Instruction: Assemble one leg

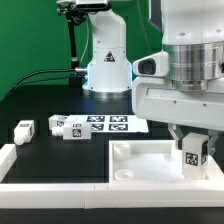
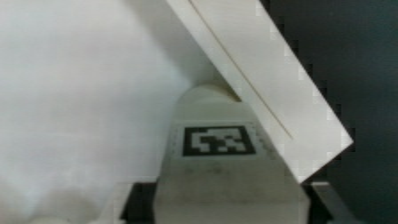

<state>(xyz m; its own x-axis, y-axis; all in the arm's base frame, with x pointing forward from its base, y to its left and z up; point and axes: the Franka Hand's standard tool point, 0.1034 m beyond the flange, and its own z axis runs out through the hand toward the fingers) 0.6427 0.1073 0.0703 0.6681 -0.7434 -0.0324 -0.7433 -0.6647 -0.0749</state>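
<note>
My gripper is shut on a leg, a small white block with a black-and-white tag, and holds it upright over the right part of the large white square panel. In the wrist view the leg sits between the dark fingers, its tagged face toward the camera, its tip near the panel's raised rim. Three more legs lie on the black table: one at the exterior view's left, two next to the marker board.
The marker board lies flat behind the panel. The arm's white base stands at the back. A low white rail runs along the table's front left. A green backdrop is behind.
</note>
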